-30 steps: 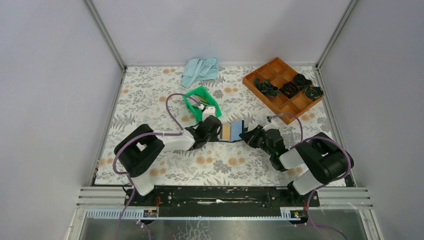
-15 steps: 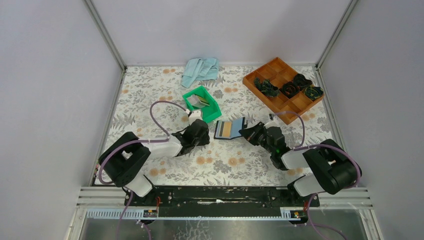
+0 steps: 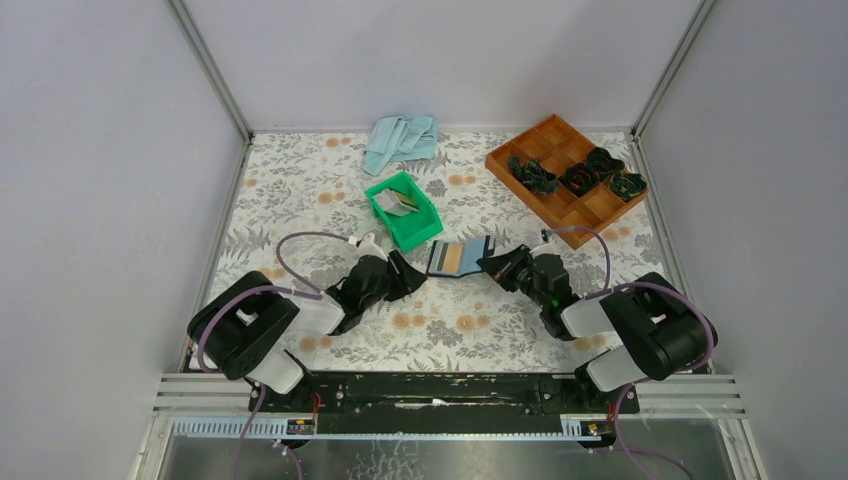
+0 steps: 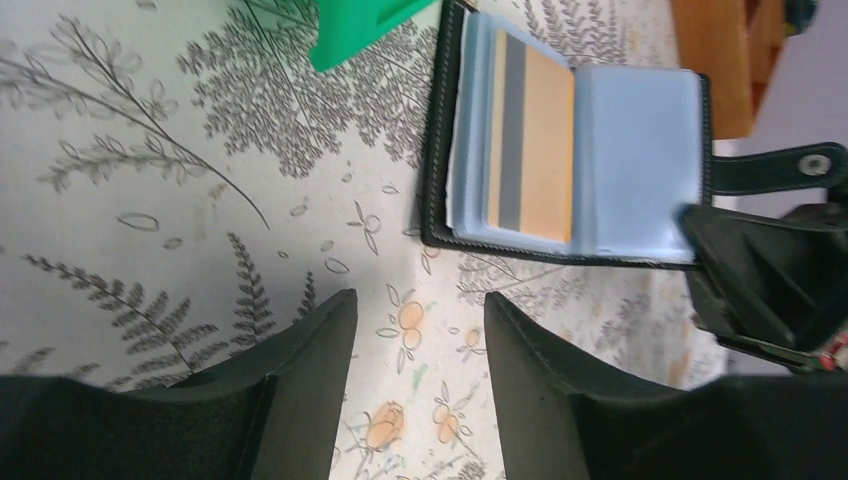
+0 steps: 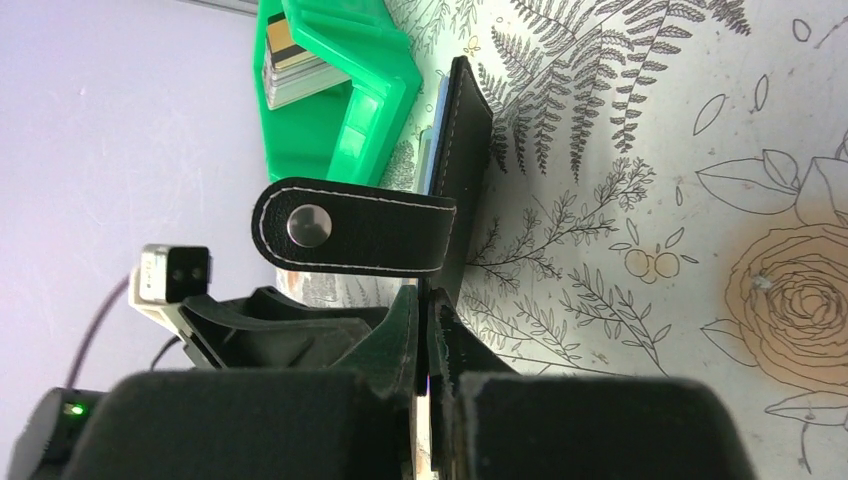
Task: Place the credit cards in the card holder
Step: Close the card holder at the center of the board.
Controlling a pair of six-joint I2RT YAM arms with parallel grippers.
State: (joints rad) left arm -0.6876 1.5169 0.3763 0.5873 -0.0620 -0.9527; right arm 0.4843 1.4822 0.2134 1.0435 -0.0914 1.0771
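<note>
The black card holder (image 3: pixel 458 258) lies open on the floral table, its pale blue sleeves up. An orange credit card (image 4: pixel 545 145) with a grey stripe sits in the sleeves of the card holder (image 4: pixel 440 140). My right gripper (image 3: pixel 492 264) is shut on the holder's right edge, below the closure tab (image 5: pixel 350 225). Left of the holder and clear of it, my left gripper (image 4: pixel 415 305) is open with only tablecloth between its fingers. More credit cards (image 3: pixel 397 203) stand in the green bin (image 3: pixel 420 228).
The green bin (image 4: pixel 355 25) stands just beyond the holder's left end. A brown compartment tray (image 3: pixel 530 200) holding dark bundles sits at the back right. A light blue cloth (image 3: pixel 400 140) lies at the back centre.
My left gripper has opened and drawn back left and toward the near edge, away from the holder. The orange card stays in the holder. The right gripper keeps its grip.
</note>
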